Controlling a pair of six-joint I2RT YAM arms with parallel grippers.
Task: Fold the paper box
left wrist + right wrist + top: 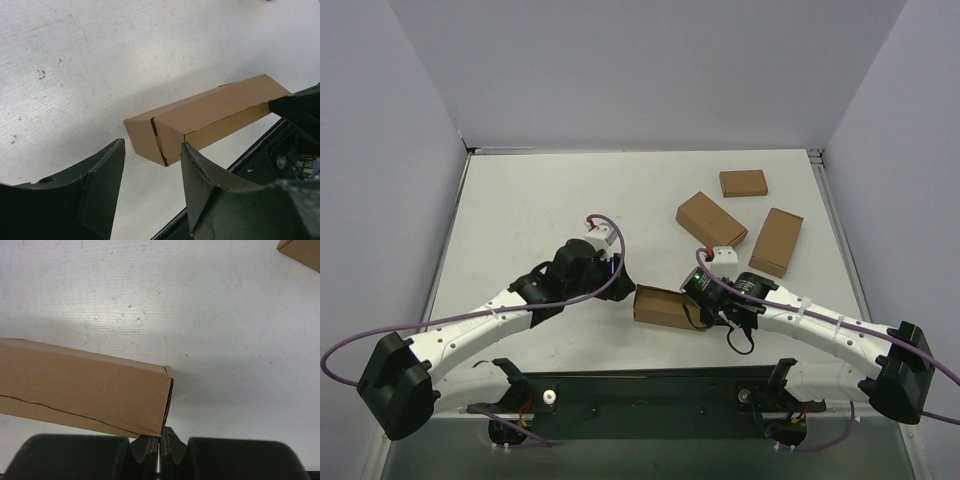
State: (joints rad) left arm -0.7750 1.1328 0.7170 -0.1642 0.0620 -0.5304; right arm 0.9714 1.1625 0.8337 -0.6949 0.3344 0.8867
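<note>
The paper box (665,308) is a brown cardboard box folded into a long rectangle, held up over the table's front between my arms. In the left wrist view (200,117) its near end shows a split seam and its far end sits higher. My left gripper (618,272) is open and empty, its fingers (200,170) just short of the box's left end. My right gripper (706,308) is shut at the box's right end. In the right wrist view its fingertips (161,432) pinch the lower corner of the box (85,385).
Three smaller ready-made brown boxes lie at the back right: one (711,218), one (743,183) and one (776,241). A corner of one shows in the right wrist view (300,250). A black mounting rail (650,385) runs along the table's near edge.
</note>
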